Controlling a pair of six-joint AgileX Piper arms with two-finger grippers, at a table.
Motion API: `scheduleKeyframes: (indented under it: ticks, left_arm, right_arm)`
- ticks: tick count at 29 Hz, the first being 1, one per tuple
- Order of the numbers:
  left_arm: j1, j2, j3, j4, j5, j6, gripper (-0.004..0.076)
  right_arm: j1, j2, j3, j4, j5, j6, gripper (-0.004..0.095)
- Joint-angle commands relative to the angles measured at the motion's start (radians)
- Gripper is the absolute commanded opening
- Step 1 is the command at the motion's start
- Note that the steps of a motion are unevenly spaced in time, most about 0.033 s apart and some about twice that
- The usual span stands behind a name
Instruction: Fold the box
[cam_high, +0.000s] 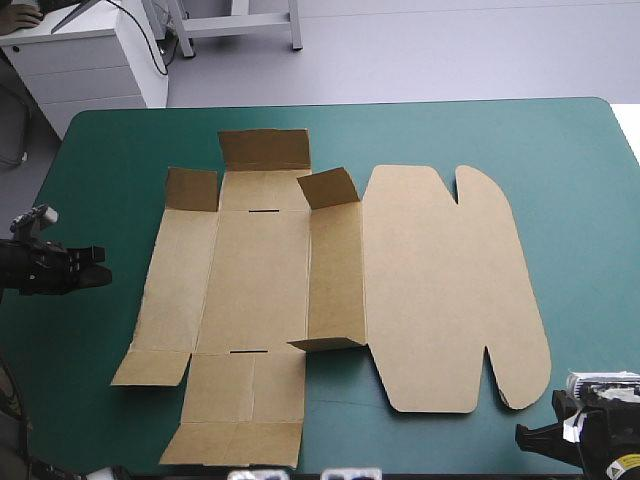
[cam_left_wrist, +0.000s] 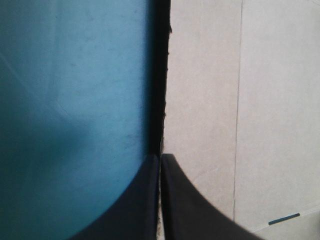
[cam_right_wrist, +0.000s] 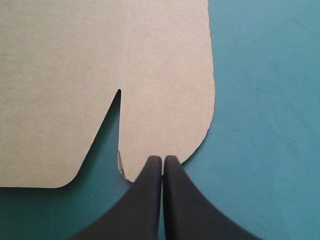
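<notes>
1. The left gripper (cam_left_wrist: 160, 156) had its black fingers pressed together into one point, with nothing between them. It hung over the teal-green cover (cam_high: 580, 200), just off the left edge of the box (cam_high: 430, 290).
2. The right gripper (cam_right_wrist: 163, 157) was likewise drawn tight and empty. Its tip hung well above the table, near the near rounded ear (cam_right_wrist: 170, 100) of the lid (cam_high: 440, 280); it did not touch the board.
3. The box lay mid-table as a cut brown sheet, mostly flat, with the lid spread toward the right.
4. The step in hand was probably raising the left side wall. To do it well:
   - The left fingers would have to part first.
   - They should slide low under the board's edge and lift along the crease rather than across it.
   - The right gripper could press on the lid so the sheet did not skate over the cover.
5. Counted:
   - One box.
   - Two grippers.
   - Two dark slots (cam_high: 250, 211) in the base panel, one far and one near.
   - Two rounded ears on the lid.
   - Four tabs (cam_high: 328, 188) that looked lifted, three at the far end and one at the near end.
</notes>
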Motion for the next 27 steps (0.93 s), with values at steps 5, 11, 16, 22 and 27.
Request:
scheduleKeyframes:
  ticks: [5,11,16,22,27]
  left_arm:
    - [0.001,0.053,0.08,-0.019,0.079,0.134,-0.0008]
    - [0.001,0.07,0.084,-0.045,0.071,0.132,0.003]
    - [-0.006,0.07,0.087,-0.065,0.087,0.13,0.0277]
    - [-0.03,0.07,0.087,-0.066,0.087,0.127,0.0453]
    - [-0.034,0.07,0.087,-0.071,0.089,0.109,0.043]
  right_arm:
    - [-0.001,0.014,-0.026,-0.031,-0.065,-0.006,-0.0004]
    - [-0.001,0.014,-0.026,-0.042,-0.066,-0.004,-0.0004]
    - [-0.001,0.014,-0.026,-0.042,-0.066,0.0,-0.0004]
    - [-0.001,0.014,-0.026,-0.044,-0.066,0.0,-0.0004]
    - [-0.001,0.014,-0.026,-0.044,-0.066,0.0,-0.0004]
